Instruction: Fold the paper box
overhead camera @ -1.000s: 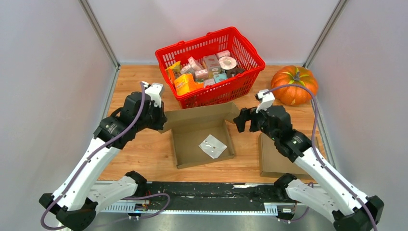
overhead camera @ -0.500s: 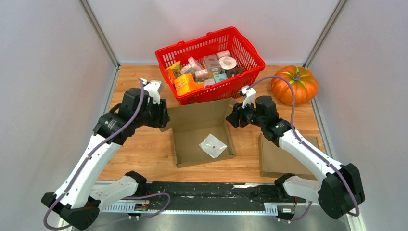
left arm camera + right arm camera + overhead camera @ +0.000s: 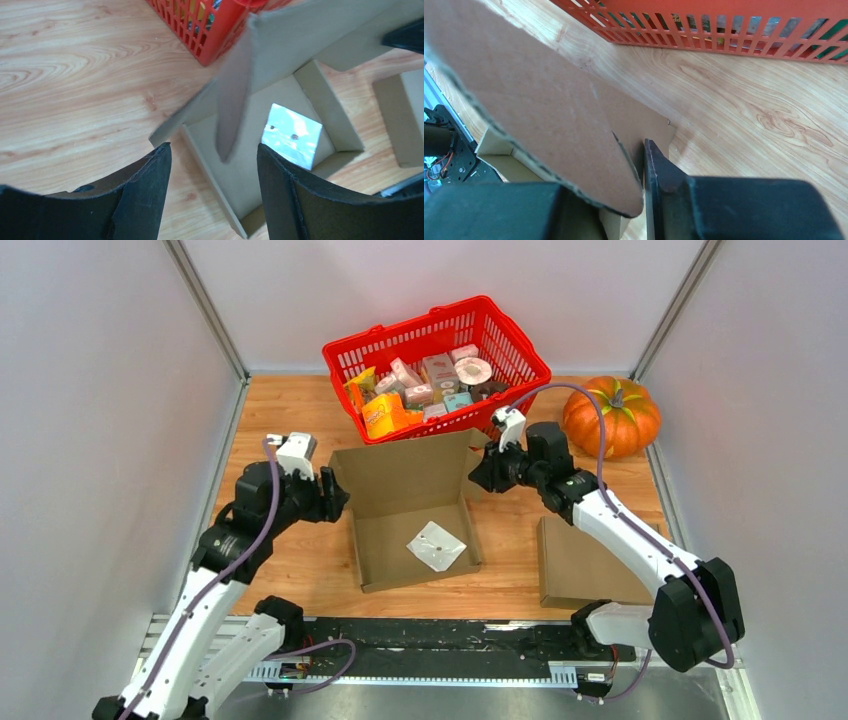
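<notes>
pinching paper box's (image 3: 392, 540) raised rear flap (image 3: 400, 472) with right fingers (image 3: 660, 174); holding left fingers (image 3: 145, 196) spread just beside its left corner.

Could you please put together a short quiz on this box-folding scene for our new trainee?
1. True or false: the pumpkin stands outside the basket.
2. What lies in the box? A a silver packet; B a roll of tape; C nothing.
3. Which end effector holds the box's raised flap?

Key: 1 true; 2 A; 3 the right end effector.
</notes>
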Robot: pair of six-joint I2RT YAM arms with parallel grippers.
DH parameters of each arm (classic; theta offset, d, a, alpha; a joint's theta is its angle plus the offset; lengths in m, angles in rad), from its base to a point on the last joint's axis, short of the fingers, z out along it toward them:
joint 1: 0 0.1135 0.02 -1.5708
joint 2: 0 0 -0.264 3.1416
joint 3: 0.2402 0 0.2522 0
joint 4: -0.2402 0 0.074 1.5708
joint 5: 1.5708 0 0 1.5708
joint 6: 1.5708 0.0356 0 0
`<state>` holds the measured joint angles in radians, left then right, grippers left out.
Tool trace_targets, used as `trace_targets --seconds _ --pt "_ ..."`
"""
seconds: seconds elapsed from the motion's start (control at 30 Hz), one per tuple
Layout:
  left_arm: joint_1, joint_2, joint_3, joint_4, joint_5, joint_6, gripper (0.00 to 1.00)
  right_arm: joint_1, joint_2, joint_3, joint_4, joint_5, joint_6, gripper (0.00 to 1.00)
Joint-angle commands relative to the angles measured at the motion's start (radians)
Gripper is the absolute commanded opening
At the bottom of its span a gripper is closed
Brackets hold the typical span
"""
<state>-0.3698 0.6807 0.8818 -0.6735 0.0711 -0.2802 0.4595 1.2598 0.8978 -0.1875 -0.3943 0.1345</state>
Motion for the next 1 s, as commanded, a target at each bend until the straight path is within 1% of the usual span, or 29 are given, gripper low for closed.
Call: trace_targets --seconds 0.0,0.03,0.1,0.17,0.3,0.37,0.47,0.5,0.53,0.6,0.63,0.7,0.73,0.77,0.8,0.83,0.87,0.9,0.93,0.97 --pt "0.029 0.078 0.008 0.103 -0.035 0.07 0.71 -0.031 0.009 0.039 -0.029 -0.061 0.01 0.21" --pt "0.029 0.095 0.012 0.1 -0.068 0.088 0.71 -0.035 0.009 0.039 -0.03 -0.067 0.008 0.21" --pt "0.031 0.15 0.038 0.069 -0.187 0.101 0.71 -0.036 0.01 0.039 -0.024 -0.072 0.008 0.21" --pt "0.031 0.181 0.074 0.051 -0.22 0.105 0.71 -0.038 0.019 0.041 -0.023 -0.075 0.01 0.21" --pt "0.031 0.255 0.134 0.037 -0.176 0.145 0.75 -0.038 0.033 0.046 -0.026 -0.083 0.005 0.2" --pt "0.032 0.292 0.172 0.006 -0.168 0.206 0.75 -0.038 0.039 0.053 -0.032 -0.081 0.001 0.18" --pt "0.032 0.364 0.226 -0.026 -0.087 0.274 0.72 -0.038 0.047 0.064 -0.041 -0.092 -0.006 0.14" --pt "0.032 0.385 0.23 -0.02 -0.02 0.279 0.7 -0.038 0.047 0.07 -0.04 -0.097 -0.004 0.14" --pt "0.032 0.396 0.233 -0.012 0.005 0.309 0.63 -0.038 0.047 0.07 -0.041 -0.098 -0.004 0.13" --pt "0.032 0.436 0.264 -0.047 0.018 0.285 0.47 -0.038 0.044 0.07 -0.043 -0.095 0.004 0.11" --pt "0.032 0.447 0.276 -0.061 0.027 0.248 0.35 -0.036 0.041 0.072 -0.046 -0.091 0.023 0.08" --pt "0.032 0.462 0.278 -0.078 0.019 0.185 0.27 -0.021 0.024 0.075 -0.053 -0.02 0.078 0.09" --pt "0.032 0.461 0.269 -0.077 0.016 0.112 0.14 -0.006 0.013 0.081 -0.061 0.03 0.146 0.09" --pt "0.029 0.453 0.24 -0.057 0.009 0.067 0.08 0.046 -0.012 0.084 -0.079 0.122 0.183 0.09" --pt "0.026 0.433 0.22 -0.031 0.006 0.026 0.02 0.079 -0.025 0.084 -0.084 0.182 0.218 0.09" --pt "0.02 0.419 0.197 -0.002 -0.002 -0.05 0.0 0.115 -0.04 0.081 -0.086 0.248 0.255 0.1" --pt "0.006 0.402 0.151 0.059 -0.023 -0.086 0.0 0.18 -0.063 0.079 -0.09 0.375 0.355 0.11" --pt "-0.023 0.369 0.132 0.083 -0.068 -0.118 0.0 0.206 -0.072 0.073 -0.092 0.44 0.402 0.11" --pt "-0.041 0.353 0.115 0.107 -0.114 -0.176 0.0 0.231 -0.082 0.066 -0.086 0.49 0.445 0.13" --pt "-0.055 0.341 0.088 0.15 -0.131 -0.2 0.0 0.278 -0.088 0.056 -0.095 0.609 0.505 0.16"
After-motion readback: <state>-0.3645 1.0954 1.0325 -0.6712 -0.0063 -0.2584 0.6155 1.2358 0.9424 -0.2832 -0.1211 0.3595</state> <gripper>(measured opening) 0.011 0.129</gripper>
